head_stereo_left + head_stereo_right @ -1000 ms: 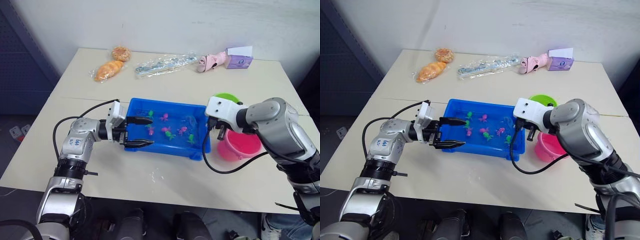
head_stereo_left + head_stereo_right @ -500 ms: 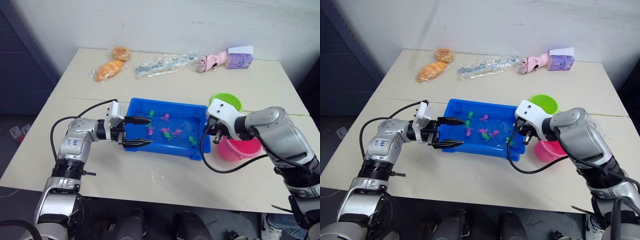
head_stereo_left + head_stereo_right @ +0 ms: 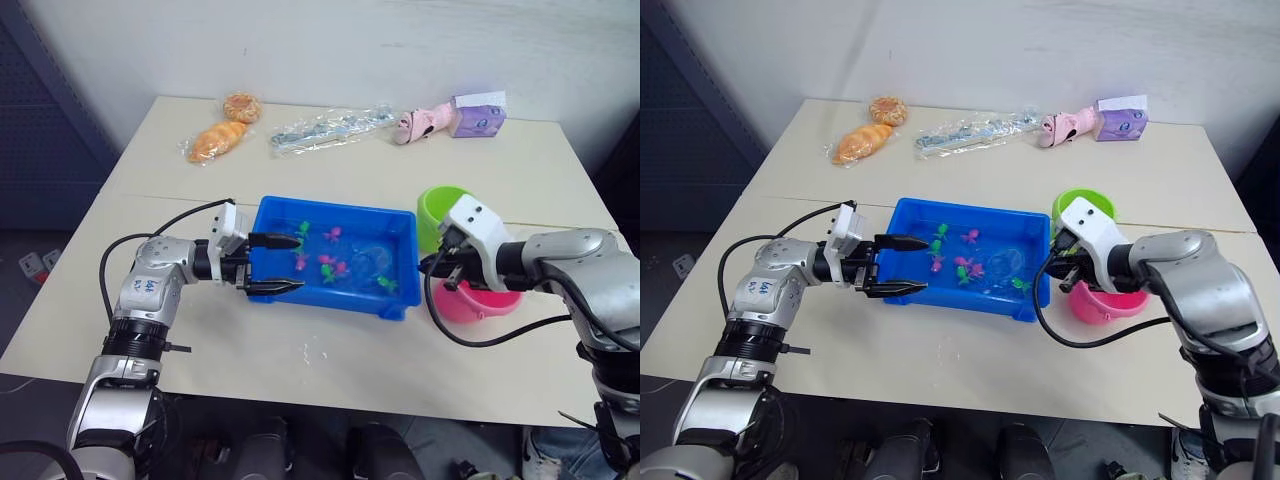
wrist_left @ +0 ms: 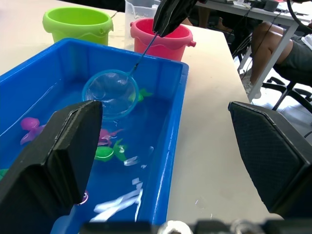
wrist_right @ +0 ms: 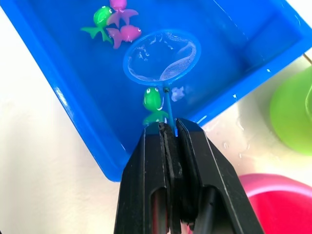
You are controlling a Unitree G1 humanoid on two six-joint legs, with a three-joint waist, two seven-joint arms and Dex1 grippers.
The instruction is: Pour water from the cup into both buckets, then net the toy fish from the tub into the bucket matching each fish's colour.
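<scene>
We see the right gripper draw back from the tub toward the pink bucket, uncovering the green bucket.

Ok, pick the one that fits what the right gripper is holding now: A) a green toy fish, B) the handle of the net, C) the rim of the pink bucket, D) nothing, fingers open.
B: the right gripper is shut on the thin handle of the net, whose hoop hangs over the water in the tub, empty.

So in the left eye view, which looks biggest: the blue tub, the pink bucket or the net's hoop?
1. Blue tub
2. Pink bucket, partly hidden behind the right arm
3. Net's hoop
</scene>
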